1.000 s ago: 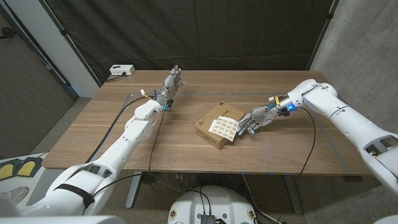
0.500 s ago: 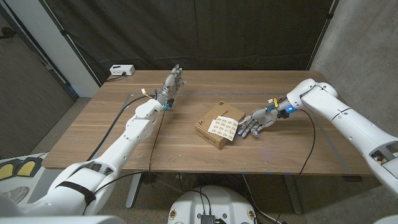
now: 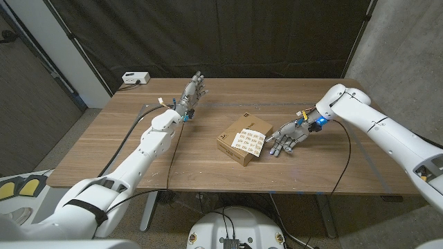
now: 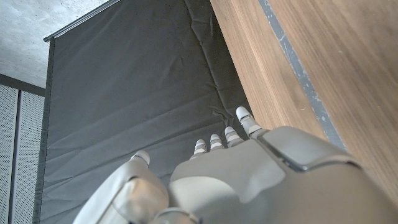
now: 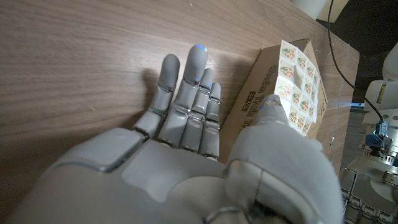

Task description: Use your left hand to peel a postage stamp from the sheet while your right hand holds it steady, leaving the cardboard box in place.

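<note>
A small cardboard box (image 3: 234, 149) sits mid-table with a sheet of postage stamps (image 3: 249, 140) lying on its top. My right hand (image 3: 286, 140) is just right of the box, fingers stretched out and spread over the wood, holding nothing. In the right wrist view its fingers (image 5: 186, 106) point along the table while the thumb reaches to the side of the box (image 5: 252, 109) beside the sheet (image 5: 301, 78). My left hand (image 3: 192, 93) is raised over the far left of the table, fingers apart and empty, well away from the box. The left wrist view looks past that hand (image 4: 249, 174) at the curtain.
A small white device (image 3: 135, 78) sits at the table's back left corner. Thin cables run along both arms and hang off the front edge. A faint taped line (image 3: 149, 111) marks the wood. A black curtain (image 4: 143, 81) hangs behind the table.
My right hand has slid a little to the right and toward the front edge, off the sheet's corner. The left hand has stayed where it was.
</note>
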Controlling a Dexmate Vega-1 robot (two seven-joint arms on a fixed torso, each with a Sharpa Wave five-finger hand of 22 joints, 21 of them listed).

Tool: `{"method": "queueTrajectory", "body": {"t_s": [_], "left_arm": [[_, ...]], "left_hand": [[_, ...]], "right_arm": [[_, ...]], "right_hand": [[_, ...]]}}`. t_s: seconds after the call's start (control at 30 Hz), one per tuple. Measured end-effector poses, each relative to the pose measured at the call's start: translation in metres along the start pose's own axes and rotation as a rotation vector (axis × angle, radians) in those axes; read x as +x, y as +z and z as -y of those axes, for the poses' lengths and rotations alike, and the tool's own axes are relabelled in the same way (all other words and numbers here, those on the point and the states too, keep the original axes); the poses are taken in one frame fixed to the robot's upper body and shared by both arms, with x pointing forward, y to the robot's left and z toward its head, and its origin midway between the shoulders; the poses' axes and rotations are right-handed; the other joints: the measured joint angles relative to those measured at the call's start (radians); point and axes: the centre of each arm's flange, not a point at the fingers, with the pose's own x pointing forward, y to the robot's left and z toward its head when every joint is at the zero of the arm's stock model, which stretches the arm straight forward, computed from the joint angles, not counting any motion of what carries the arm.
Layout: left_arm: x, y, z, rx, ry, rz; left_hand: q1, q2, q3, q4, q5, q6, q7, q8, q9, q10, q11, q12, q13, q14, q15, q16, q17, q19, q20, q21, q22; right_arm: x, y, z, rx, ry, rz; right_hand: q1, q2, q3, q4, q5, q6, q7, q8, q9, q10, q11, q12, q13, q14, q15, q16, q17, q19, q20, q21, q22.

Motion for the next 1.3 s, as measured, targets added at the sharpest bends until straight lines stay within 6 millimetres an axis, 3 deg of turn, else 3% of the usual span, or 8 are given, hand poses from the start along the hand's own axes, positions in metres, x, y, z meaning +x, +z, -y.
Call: {"method": "queueTrajectory", "body": {"t_s": [0.27, 0.43, 0.5, 0.63, 0.83, 1.0, 1.13, 1.3], "left_arm": [[0.002, -0.001, 0.0, 0.003, 0.001, -0.006], [0.003, -0.002, 0.0, 0.003, 0.002, -0.01], [0.004, -0.003, 0.0, 0.003, 0.003, -0.011], [0.005, -0.004, -0.001, 0.001, 0.004, -0.016], [0.008, -0.005, -0.002, -0.003, 0.004, -0.022], [0.011, -0.007, -0.003, -0.006, 0.003, -0.028], [0.014, -0.008, -0.004, -0.01, 0.003, -0.032], [0.017, -0.01, -0.004, -0.015, 0.0, -0.035]], "left_hand": [[0.004, -0.002, 0.004, -0.004, 0.0, 0.0, 0.0, 0.0, 0.0, 0.0, 0.0, -0.005, 0.0, 0.0, 0.0, 0.0, 0.0, 0.0, 0.0, -0.007, 0.0], [0.008, 0.003, 0.004, -0.004, 0.0, 0.0, 0.0, 0.0, 0.0, 0.0, 0.0, -0.005, 0.0, 0.0, 0.0, 0.0, 0.0, 0.0, 0.0, -0.011, 0.0], [0.008, 0.003, 0.004, -0.004, 0.0, 0.0, 0.0, 0.0, 0.0, 0.0, 0.0, -0.005, 0.0, 0.0, 0.0, 0.0, 0.0, 0.0, 0.0, -0.011, 0.0], [0.008, 0.003, 0.004, -0.004, 0.0, 0.0, 0.0, 0.0, 0.0, 0.0, 0.0, -0.005, 0.0, 0.0, 0.0, 0.0, 0.0, 0.0, 0.0, -0.011, 0.0], [0.008, 0.003, 0.004, -0.004, 0.0, 0.0, 0.0, 0.0, 0.0, 0.0, 0.0, -0.005, 0.0, 0.0, 0.0, 0.0, 0.0, 0.0, 0.0, -0.011, 0.0], [0.012, 0.006, 0.004, -0.004, 0.0, 0.0, 0.0, 0.0, 0.0, 0.0, 0.0, -0.005, 0.0, 0.0, 0.0, 0.0, 0.0, 0.0, 0.0, -0.011, 0.0], [0.012, 0.006, 0.004, -0.004, 0.0, 0.0, 0.0, 0.0, 0.0, 0.0, 0.0, -0.005, 0.0, 0.0, 0.0, 0.0, 0.0, 0.0, 0.0, -0.011, 0.0], [0.012, 0.006, 0.004, -0.004, 0.0, 0.0, 0.0, 0.0, 0.0, 0.0, 0.0, -0.005, 0.0, 0.0, 0.0, 0.0, 0.0, 0.0, 0.0, -0.011, 0.0]], "right_arm": [[0.004, -0.006, -0.001, 0.074, -0.01, 0.071], [0.007, -0.008, -0.003, 0.133, -0.031, 0.1], [0.008, -0.009, -0.004, 0.156, -0.041, 0.108], [0.01, -0.011, -0.006, 0.19, -0.059, 0.113], [0.012, -0.014, -0.009, 0.234, -0.081, 0.122], [0.013, -0.016, -0.009, 0.277, -0.093, 0.149], [0.015, -0.018, -0.009, 0.324, -0.094, 0.196], [0.019, -0.025, -0.009, 0.405, -0.091, 0.287]], "right_hand": [[0.0, 0.011, 0.004, 0.004, 0.0, 0.048, -0.006, 0.006, 0.0, 0.045, -0.023, 0.037, 0.025, 0.023, -0.005, 0.011, 0.001, 0.0, 0.0, 0.015, 0.007], [0.034, 0.01, -0.001, -0.007, 0.003, 0.075, -0.014, 0.008, 0.003, 0.064, -0.032, 0.06, 0.044, 0.035, -0.009, 0.015, 0.004, 0.0, 0.0, 0.02, 0.005], [0.064, 0.015, 0.005, -0.025, 0.007, 0.093, -0.019, 0.01, 0.007, 0.064, -0.032, 0.079, 0.056, 0.042, -0.011, 0.027, 0.011, 0.008, 0.0, 0.032, 0.005], [0.127, 0.023, 0.018, -0.049, 0.007, 0.151, -0.037, 0.029, 0.023, 0.097, -0.042, 0.137, 0.1, 0.068, -0.019, 0.052, 0.032, 0.018, 0.0, 0.046, -0.007], [0.2, 0.03, 0.018, -0.054, -0.006, 0.275, -0.048, 0.073, 0.066, 0.157, -0.061, 0.291, 0.247, 0.127, -0.039, 0.113, 0.091, 0.036, -0.003, 0.081, -0.028], [0.295, 0.063, 0.046, -0.081, -0.012, 0.332, -0.058, 0.094, 0.097, 0.178, -0.071, 0.383, 0.351, 0.147, -0.052, 0.156, 0.165, 0.065, -0.004, 0.09, -0.046], [0.386, 0.085, 0.094, -0.087, -0.027, 0.355, -0.066, 0.096, 0.098, 0.184, -0.073, 0.417, 0.385, 0.153, -0.055, 0.166, 0.219, 0.081, -0.005, 0.09, -0.073], [0.44, 0.077, 0.119, -0.091, -0.033, 0.38, -0.056, 0.095, 0.093, 0.188, -0.069, 0.434, 0.39, 0.168, -0.061, 0.178, 0.265, 0.101, -0.006, 0.101, -0.087]]}}
